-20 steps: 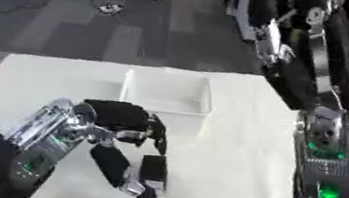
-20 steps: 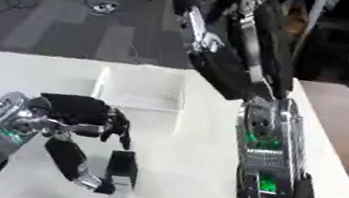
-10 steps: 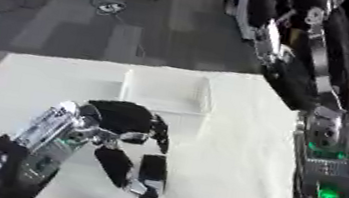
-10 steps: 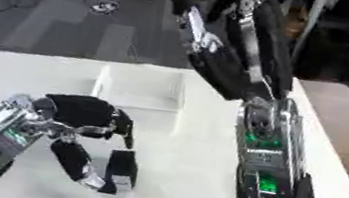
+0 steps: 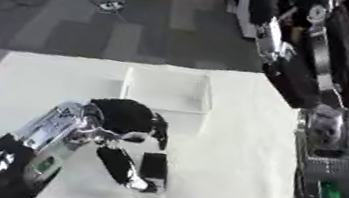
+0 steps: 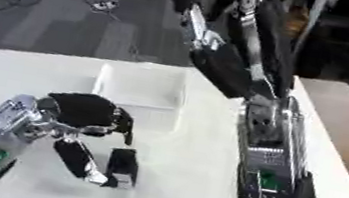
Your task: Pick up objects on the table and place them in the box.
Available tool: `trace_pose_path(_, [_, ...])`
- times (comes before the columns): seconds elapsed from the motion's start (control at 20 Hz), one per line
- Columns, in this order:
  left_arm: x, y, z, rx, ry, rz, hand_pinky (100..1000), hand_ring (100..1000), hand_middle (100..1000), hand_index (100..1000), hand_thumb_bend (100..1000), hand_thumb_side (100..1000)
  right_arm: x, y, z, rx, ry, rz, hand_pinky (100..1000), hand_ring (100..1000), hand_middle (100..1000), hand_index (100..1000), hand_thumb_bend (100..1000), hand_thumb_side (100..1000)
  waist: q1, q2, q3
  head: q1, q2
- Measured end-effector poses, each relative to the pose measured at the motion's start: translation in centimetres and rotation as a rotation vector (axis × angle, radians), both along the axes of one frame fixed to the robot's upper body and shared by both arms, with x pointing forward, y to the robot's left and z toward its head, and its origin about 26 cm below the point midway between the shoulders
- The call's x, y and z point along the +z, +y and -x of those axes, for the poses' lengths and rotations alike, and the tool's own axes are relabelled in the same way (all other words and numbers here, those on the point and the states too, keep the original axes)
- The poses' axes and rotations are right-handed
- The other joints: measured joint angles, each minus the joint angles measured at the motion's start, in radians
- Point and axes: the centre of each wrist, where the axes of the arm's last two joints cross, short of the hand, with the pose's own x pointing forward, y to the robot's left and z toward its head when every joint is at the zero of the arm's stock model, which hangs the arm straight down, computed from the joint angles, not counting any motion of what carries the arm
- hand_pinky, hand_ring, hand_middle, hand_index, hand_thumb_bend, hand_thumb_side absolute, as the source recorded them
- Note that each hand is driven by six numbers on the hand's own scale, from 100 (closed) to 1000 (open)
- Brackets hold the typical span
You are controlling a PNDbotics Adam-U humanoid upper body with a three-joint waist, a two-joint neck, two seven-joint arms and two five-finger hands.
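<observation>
A white counter (image 5: 228,171) stands before grey flooring. The left hand (image 5: 125,122) reaches down, its fingers (image 5: 120,168) open beside a small dark object (image 5: 154,165) just short of the white box (image 5: 168,90). The right arm (image 5: 326,167) shows; its fingers can be seen.
</observation>
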Motion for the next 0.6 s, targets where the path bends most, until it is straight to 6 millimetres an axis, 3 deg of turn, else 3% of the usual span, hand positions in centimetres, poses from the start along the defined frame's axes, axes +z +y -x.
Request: trace_pose_path(0.6, [-0.44, -0.07, -0.19, 0.020, -0.049, -0.075, 509, 599, 710, 746, 388, 730, 0.00, 0.01, 0.00, 0.000, 0.004, 0.002, 133, 414, 527, 728, 317, 1000, 0.000, 0.000, 0.000, 0.000, 0.000])
